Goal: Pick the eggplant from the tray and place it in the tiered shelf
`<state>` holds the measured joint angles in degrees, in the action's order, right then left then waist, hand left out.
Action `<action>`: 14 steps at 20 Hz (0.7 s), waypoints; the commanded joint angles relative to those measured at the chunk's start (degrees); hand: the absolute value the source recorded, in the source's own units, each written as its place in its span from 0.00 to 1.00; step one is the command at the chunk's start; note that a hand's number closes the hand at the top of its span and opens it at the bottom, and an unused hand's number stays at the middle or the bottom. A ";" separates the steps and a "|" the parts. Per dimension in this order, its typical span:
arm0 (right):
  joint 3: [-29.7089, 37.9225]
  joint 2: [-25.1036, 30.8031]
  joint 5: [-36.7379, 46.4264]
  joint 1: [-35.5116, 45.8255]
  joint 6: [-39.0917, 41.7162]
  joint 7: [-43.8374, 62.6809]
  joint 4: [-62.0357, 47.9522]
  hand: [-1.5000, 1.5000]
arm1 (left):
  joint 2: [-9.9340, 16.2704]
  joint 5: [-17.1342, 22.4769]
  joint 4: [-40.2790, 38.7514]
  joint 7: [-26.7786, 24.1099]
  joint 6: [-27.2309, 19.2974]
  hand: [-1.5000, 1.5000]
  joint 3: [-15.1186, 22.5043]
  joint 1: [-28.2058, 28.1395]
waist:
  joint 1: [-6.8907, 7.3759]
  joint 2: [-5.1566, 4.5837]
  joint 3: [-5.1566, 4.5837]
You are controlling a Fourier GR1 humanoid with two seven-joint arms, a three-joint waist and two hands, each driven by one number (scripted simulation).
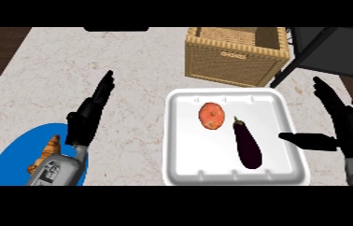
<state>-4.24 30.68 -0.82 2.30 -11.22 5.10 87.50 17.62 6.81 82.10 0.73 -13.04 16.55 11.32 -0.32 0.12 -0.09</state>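
Observation:
A dark purple eggplant (247, 144) lies lengthwise in the right half of a white tray (185, 164), stem end pointing away from me. Beside it, to the left, sits an orange-red tomato (212, 116). My right hand (332, 127) is open just off the tray's right rim, fingers straight and pointing up, thumb stretched toward the eggplant but apart from it. My left hand (88, 115) is open over the counter left of the tray, fingers straight. A woven wicker basket (234, 61) stands behind the tray.
A blue plate (17, 155) at the lower left holds a croissant (47, 150), partly behind my left forearm. A dark frame (303, 52) stands at the right rear beside the basket. The marble counter (103, 57) stretches to the left.

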 commanded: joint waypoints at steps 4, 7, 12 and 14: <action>-4.80 8.40 2.88 5.01 8.50 24.31 13.17 0.00 | -1.14 -0.48 -0.10 0.02 0.46 0.50 -0.48 0.07 | 0.17 0.07 -0.04; -10.03 10.66 5.55 8.81 13.74 31.02 13.91 0.00 | -1.51 -2.01 -0.87 -1.62 0.38 0.50 0.90 -1.19 | 1.01 -0.02 -0.10; -16.18 14.28 6.83 13.02 23.15 43.54 19.05 0.00 | -1.48 -2.28 -0.08 -0.32 0.28 0.50 0.12 0.23 | 1.09 0.12 -0.08; -17.95 12.30 9.39 14.48 23.17 49.18 20.80 0.00 | -2.55 -1.71 -0.01 1.48 0.69 0.50 0.15 0.25 | 0.80 0.01 0.00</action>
<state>-18.94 42.39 6.47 13.41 7.72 44.99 105.35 16.25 5.65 81.07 0.78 -12.00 15.90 12.31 0.39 0.14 -0.15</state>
